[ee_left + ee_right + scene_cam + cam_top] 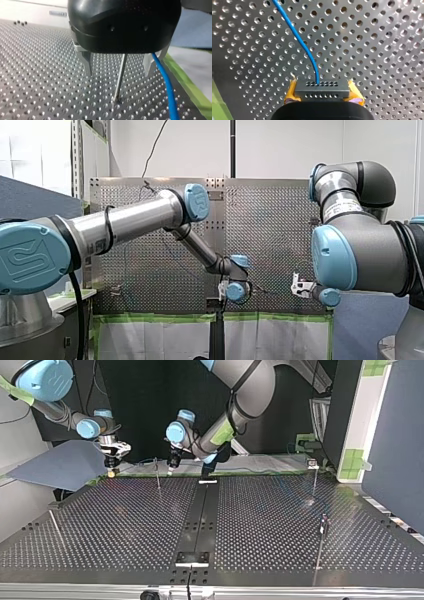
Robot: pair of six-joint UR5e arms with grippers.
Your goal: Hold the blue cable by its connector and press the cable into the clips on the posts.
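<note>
Gripping the connector, cable not yet clipped
My right gripper [323,96] clenches the connector [322,88] near the table's [280,525] arm-side edge; the blue cable [167,85] runs just outside my left gripper's [118,73] released jaws, which straddle a post [120,80]. Next, likely: shift cable onto that post.

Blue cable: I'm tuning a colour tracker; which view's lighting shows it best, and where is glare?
Right wrist view: blue cable contrasts with the bright table at the connector. Left wrist view: table bumps glint, cable distinct. Top view: dark backdrop, cable barely shows.
</note>
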